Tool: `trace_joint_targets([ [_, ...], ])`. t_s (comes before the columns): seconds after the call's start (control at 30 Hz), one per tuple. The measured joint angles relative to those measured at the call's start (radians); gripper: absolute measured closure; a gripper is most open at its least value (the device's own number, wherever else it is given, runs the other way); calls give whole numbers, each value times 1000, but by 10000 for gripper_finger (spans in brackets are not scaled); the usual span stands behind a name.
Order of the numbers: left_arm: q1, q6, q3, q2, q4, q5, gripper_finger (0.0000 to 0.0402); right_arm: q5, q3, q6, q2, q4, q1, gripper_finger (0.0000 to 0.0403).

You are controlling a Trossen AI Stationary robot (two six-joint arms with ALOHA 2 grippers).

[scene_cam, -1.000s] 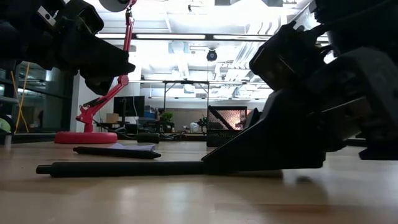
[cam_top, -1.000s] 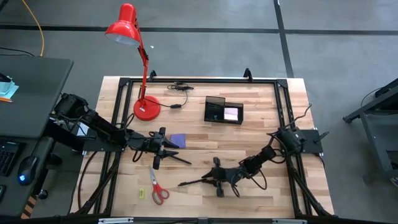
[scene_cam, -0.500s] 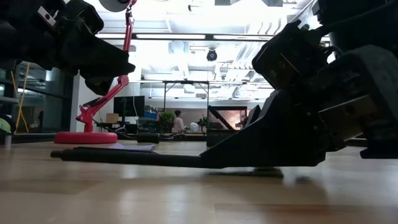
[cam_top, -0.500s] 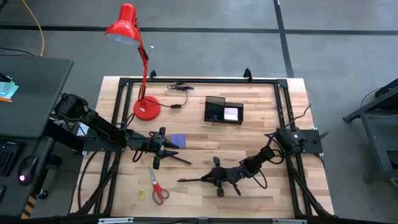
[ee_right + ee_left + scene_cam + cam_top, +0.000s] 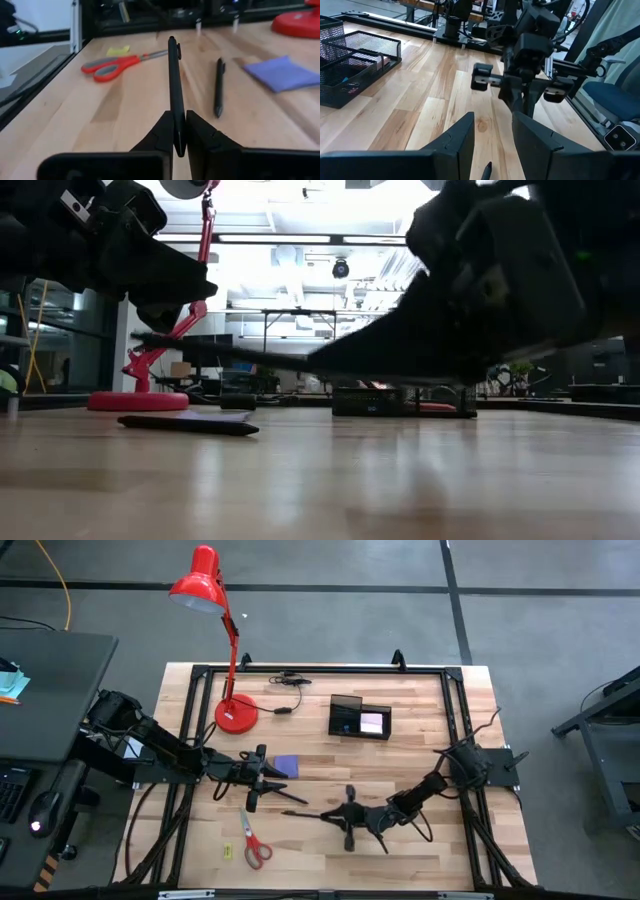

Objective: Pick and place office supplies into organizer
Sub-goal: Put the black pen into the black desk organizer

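Wooden bench (image 5: 420,740) boards carry the black organizer (image 5: 359,717), and pink shows inside it (a note pad, maybe). Most work is left. Near the red lamp (image 5: 236,712) lie the purple note pad (image 5: 286,765), one pen (image 5: 218,86) and the scissors (image 5: 254,844). The right tool (image 5: 179,131) squeezes another pen (image 5: 173,80), lifted off the bench. The left tool (image 5: 492,134) is a little open, holding nothing.

Both arms are matte black, built of chunky jointed segments with black cables looping along them. The right gripper (image 5: 176,145) ends in two flat, wedge-shaped dark fingers (image 5: 161,134). The left gripper (image 5: 490,137) has the same angular black fingers (image 5: 462,135), with boxy housings behind
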Motion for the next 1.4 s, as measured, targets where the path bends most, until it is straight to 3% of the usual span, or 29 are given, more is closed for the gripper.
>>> trace_joint_targets([
  [0.23,0,-4,0,0,20,0,284,130,0,-10,-34,-32,11,382],
  [0.67,0,-97,1,0,67,18,284,231,0,1,-35,-61,18,388],
  [1.07,0,-103,2,0,62,16,284,231,1,-64,-48,7,-23,390],
  [1.4,0,-101,2,0,60,15,284,155,1,-98,-48,67,-70,392],
])
